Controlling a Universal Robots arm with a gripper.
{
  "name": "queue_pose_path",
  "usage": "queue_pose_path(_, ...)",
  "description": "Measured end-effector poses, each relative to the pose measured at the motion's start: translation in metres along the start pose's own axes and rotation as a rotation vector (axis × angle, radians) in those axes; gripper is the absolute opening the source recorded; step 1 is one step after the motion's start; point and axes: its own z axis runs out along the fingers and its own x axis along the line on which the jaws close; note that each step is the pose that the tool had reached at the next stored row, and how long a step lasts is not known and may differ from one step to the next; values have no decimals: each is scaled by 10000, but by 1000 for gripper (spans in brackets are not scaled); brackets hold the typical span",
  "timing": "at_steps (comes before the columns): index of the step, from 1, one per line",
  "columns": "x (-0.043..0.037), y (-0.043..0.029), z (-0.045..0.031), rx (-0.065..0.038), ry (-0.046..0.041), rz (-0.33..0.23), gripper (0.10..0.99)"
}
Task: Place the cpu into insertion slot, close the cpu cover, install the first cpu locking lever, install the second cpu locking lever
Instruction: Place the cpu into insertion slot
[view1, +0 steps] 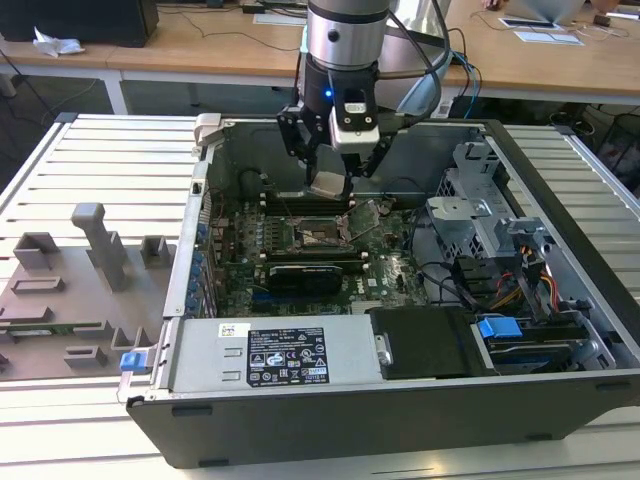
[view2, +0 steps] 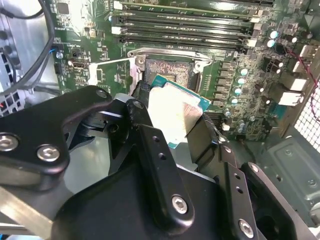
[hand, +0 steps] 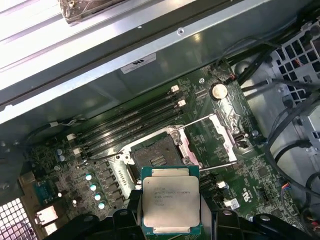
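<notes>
Inside an open computer case (view1: 560, 210), the gripper (view1: 330, 176) is clamped on the cpu (hand: 171, 206), pinching its opposite edges so its metal top and underside stay untouched. The chip hangs above the motherboard (hand: 97, 167), near the bare insertion slot (hand: 156, 160) but not yet in it. The cpu cover (hand: 226, 131) lies swung open beside the slot, apparently leaving the contacts exposed for the chip.

Arm (view1: 345, 35) stands near vertical, wrist directed straight down. Gripper (view1: 330, 180) hangs beneath the wrist. Its black fingers (view2: 141, 120) are closed on two opposite edges of the chip (hand: 171, 207), gripped between them with its metal top facing the first wrist view.
</notes>
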Motion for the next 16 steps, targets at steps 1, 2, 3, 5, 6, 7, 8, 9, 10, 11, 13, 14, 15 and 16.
queue_pose_path(1,0,0,1,13,-10,95,545)
queue_pose_path(2,0,0,3,23,-18,169,545)
queue_pose_path(3,0,0,4,37,-28,261,545)
queue_pose_path(5,0,0,6,61,-47,427,545)
queue_pose_path(6,0,0,7,70,-54,499,545)
queue_pose_path(7,0,0,8,78,-61,562,545)
queue_pose_path(8,0,0,9,92,-71,652,545)
queue_pose_path(9,0,0,10,101,-79,724,545)
queue_pose_path(10,0,0,10,111,-86,790,545)
queue_pose_path(11,0,0,11,120,-93,855,545)
queue_pose_path(13,0,0,13,141,-109,1002,545)
queue_pose_path(14,0,0,14,157,-122,1114,545)
queue_pose_path(15,0,0,16,174,-134,1220,545)
queue_pose_path(16,0,0,17,196,-150,1341,545)
